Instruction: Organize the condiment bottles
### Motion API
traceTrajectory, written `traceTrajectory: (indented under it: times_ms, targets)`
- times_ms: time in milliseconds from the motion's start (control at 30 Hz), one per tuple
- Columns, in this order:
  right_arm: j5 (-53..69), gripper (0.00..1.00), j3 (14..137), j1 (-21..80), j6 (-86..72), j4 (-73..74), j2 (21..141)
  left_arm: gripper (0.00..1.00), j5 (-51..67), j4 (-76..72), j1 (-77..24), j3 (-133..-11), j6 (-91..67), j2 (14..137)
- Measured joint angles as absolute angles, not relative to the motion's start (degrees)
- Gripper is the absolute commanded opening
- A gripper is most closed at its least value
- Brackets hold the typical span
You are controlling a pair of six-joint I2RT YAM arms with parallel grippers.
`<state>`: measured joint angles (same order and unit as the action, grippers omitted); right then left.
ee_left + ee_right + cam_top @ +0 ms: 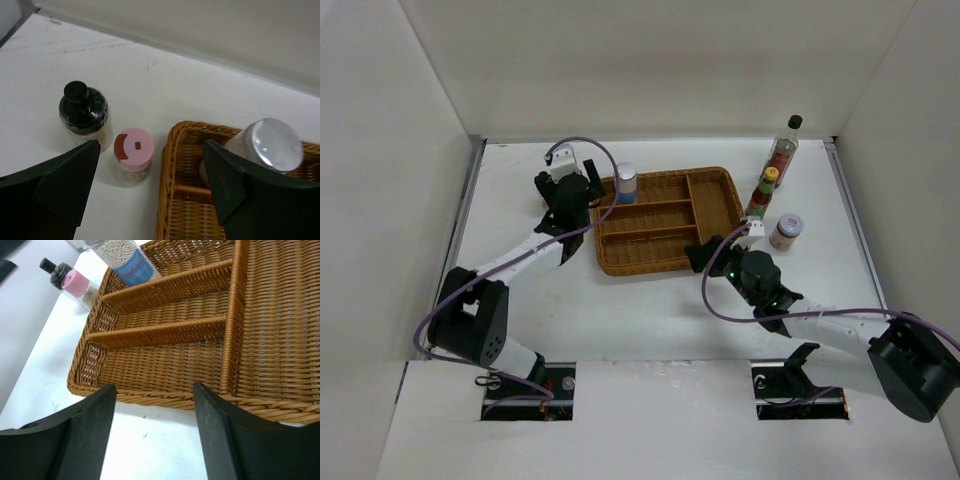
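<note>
A blue-banded white-capped bottle [626, 183] stands in the far left compartment of the wicker tray [715, 185]; it also shows in the left wrist view [270, 146] and the right wrist view [127, 257]. A pink-capped jar [133, 150] and a black-capped round bottle [83, 112] stand on the table just left of the tray; the left arm hides them from above. My left gripper [570, 192] is open and empty above them. A tall clear black-capped bottle [785, 147], a yellow-capped red-green bottle [763, 193] and a squat brown jar [786, 230] stand right of the tray. My right gripper [702, 255] is open and empty at the tray's near edge.
White walls enclose the table on the left, back and right. The tray's near rim [165, 401] lies just ahead of the right fingers [225, 435]. The tray's left rim [167, 200] lies between the left fingers [65, 180].
</note>
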<state>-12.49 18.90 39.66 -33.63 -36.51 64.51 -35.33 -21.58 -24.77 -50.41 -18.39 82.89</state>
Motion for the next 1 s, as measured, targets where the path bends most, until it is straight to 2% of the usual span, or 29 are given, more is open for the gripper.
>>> traceTrajectory:
  times_ms: [167, 300, 467, 567, 633, 800, 1000]
  targets:
    - [-12.47, 0.81, 18.9, 39.66, -33.34, -36.27, 65.39, 0.82, -34.02, -19.38, -22.65, -50.43, -18.92, 88.77]
    - [-12.47, 0.81, 18.9, 39.66, -33.23, -36.45, 65.41, 0.77, -32.86, -18.37, -21.32, -52.34, -18.9, 93.67]
    - [-12.47, 0.81, 18.9, 39.66, -33.19, -36.45, 65.41, 0.64, -32.21, -18.04, -19.81, -56.58, -18.92, 98.89]
    - [-12.45, 0.81, 18.92, 39.66, -33.21, -36.42, 65.41, 0.48, -32.03, -17.87, -19.38, -58.33, -18.92, 100.77]
    - [-12.47, 0.81, 18.9, 39.66, -33.17, -36.4, 65.28, 0.41, -32.08, -17.67, -19.35, -58.46, -18.98, 101.03]
    - [-12.45, 0.81, 18.92, 39.66, -33.19, -36.42, 65.12, 0.39, -32.97, -17.5, -19.99, -56.58, -18.94, 98.59]
    - [-12.45, 0.81, 18.9, 39.66, -33.21, -36.45, 65.12, 0.38, -36.27, -17.69, -22.83, -49.65, -18.87, 82.94]
